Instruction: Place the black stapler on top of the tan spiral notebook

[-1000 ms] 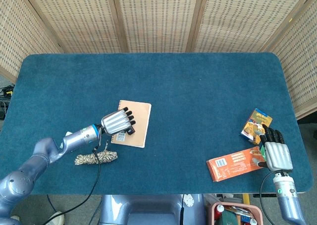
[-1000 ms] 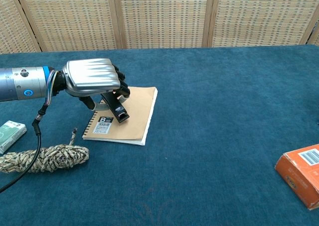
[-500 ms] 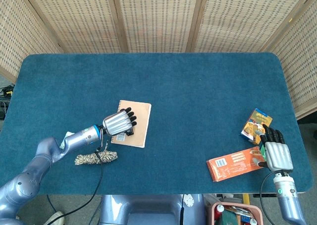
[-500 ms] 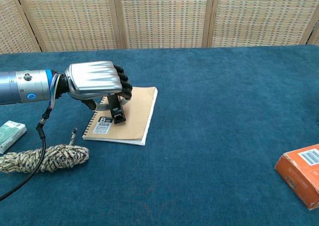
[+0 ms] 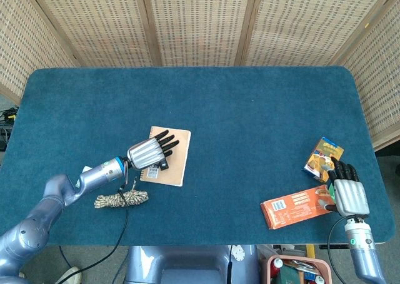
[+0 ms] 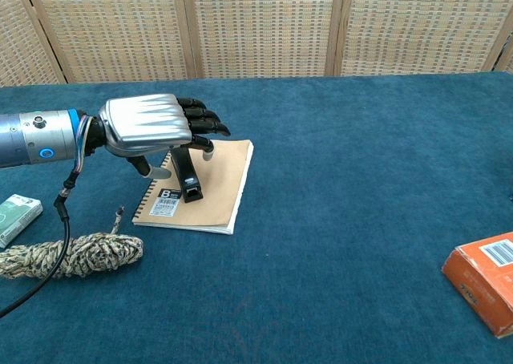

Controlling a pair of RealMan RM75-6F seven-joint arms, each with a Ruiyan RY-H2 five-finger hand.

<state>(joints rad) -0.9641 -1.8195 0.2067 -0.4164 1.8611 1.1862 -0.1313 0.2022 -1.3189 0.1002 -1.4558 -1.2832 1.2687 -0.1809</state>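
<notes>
The tan spiral notebook point(image 5: 175, 157) point(image 6: 218, 189) lies flat on the blue table, left of centre. The black stapler point(image 6: 189, 179) point(image 5: 162, 166) rests on the notebook's near left part, mostly hidden under my hand in the head view. My left hand point(image 5: 150, 151) point(image 6: 149, 124) hovers just over the stapler with its fingers stretched out forward and apart, holding nothing. My right hand point(image 5: 348, 194) lies at the table's near right edge with its fingers straight, beside an orange box, and holds nothing. The chest view does not show it.
A coil of rope point(image 5: 122, 199) point(image 6: 72, 254) lies near the front edge, below my left forearm. A small white and green pack point(image 6: 16, 216) sits left of it. An orange box point(image 5: 296, 207) point(image 6: 486, 280) and a colourful small box point(image 5: 324, 157) stand at the right.
My left hand's fingers have uncurled from the stapler and now stretch out above it. The stapler stays on the notebook. The right hand has not moved.
</notes>
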